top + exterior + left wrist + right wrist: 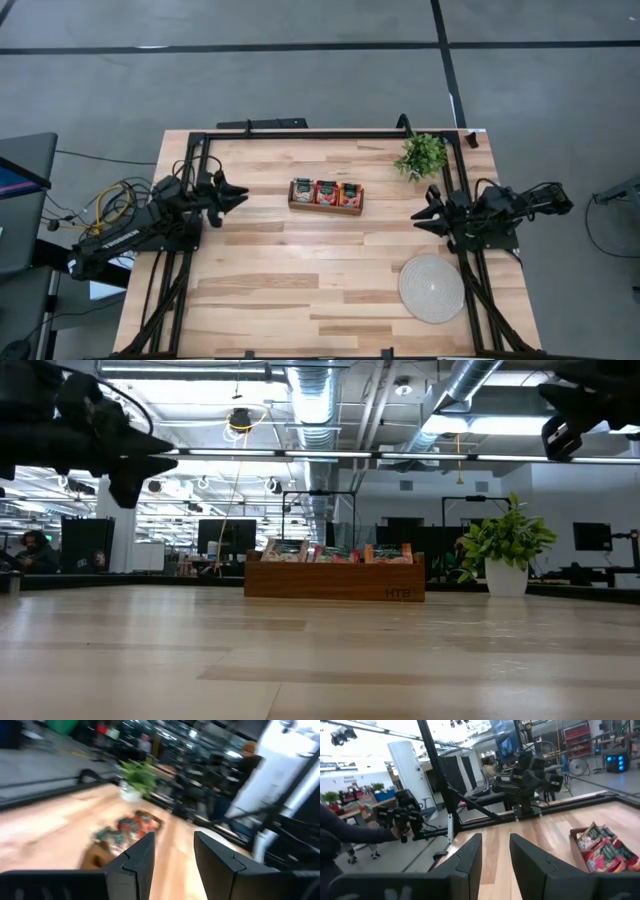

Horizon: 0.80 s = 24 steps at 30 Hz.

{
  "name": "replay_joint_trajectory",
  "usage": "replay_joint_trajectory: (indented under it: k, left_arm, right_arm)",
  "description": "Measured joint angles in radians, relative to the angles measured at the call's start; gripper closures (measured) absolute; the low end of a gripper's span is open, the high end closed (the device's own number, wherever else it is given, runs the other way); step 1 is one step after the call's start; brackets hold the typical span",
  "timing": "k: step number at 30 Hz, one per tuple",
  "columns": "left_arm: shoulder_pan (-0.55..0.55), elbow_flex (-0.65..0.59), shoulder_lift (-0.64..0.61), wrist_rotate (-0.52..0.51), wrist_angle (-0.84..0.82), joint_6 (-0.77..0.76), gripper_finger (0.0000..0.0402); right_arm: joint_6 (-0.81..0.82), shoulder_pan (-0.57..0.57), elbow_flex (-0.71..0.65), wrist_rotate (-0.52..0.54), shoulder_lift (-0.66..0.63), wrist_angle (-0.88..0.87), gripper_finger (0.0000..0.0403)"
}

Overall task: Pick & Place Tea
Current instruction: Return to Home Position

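Tea sachets (326, 193) sit in wooden organizer (326, 210), between left gripper (240, 196) and right gripper (422, 207), well apart from both. Both grippers slightly parted, empty.

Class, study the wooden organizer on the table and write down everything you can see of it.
The wooden organizer is a low, long rectangular box of mid-brown wood, open on top. It rests flat on the pale plank table, between the two arms. From above it shows three sections in a row, each filled with tea sachets: pale ones in the left section, red ones in the other two. Their tops stick up above its rim. Neither the left tool nor the right tool touches it.
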Motion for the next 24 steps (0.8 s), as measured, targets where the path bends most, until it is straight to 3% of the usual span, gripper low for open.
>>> replay_joint_trajectory:
  k: [5,18,24]
  left_arm:
    - [0.0,0.0,0.014,-0.103,-0.01,0.004,0.0273]
    - [0.0,-0.001,0.017,-0.104,-0.02,0.025,0.0273]
    - [0.0,-0.001,0.017,-0.104,-0.022,0.028,0.0273]
  right_arm:
    - [-0.047,0.0,0.0,0.001,0.0,-0.024,0.031]
    - [-0.065,0.0,0.001,0.26,0.0,-0.139,0.031]
    - [-0.065,0.0,0.001,0.27,0.0,-0.2,0.031]
